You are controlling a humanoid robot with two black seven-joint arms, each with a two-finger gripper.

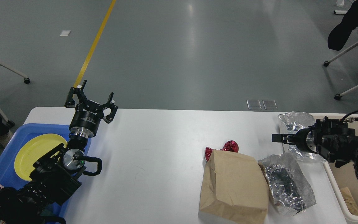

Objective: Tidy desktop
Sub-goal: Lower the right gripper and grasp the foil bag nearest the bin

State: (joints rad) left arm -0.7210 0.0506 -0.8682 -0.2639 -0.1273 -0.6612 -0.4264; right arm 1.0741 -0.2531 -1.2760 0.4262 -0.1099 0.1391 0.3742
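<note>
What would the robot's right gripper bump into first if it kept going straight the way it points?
Probably nothing: the right gripper points left, level over the white desktop. The small shiny red wrapper lies nearer the camera than that line, though depth is unclear.

Left claw (91, 99) points to the far side, fingers spread wide. Right claw (275, 137) points left, level; finger spacing indiscernible.

White desktop (154, 161), brown paper bag (233, 183), foil bags, left tool (92, 99) spread wide
</note>
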